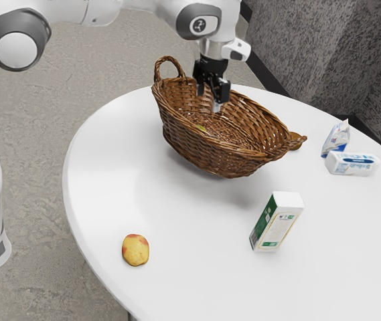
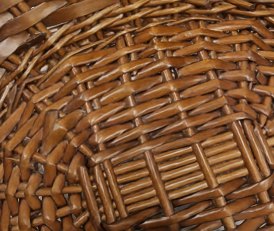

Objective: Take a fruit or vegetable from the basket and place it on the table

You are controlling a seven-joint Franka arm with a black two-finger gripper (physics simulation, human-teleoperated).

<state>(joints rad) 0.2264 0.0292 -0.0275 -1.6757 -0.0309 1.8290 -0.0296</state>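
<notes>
Basket (image 1: 203,148), brown wicker, on the round white table (image 1: 177,274). Your gripper (image 1: 209,99) hangs over its opening, jaws apart. Down inside, you have a small yellow-green piece of produce (image 1: 201,128), mostly hidden by the near wall. Red-and-yellow fruit (image 1: 135,250) sits on the tabletop, well apart from your basket, near the table's edge.
</notes>
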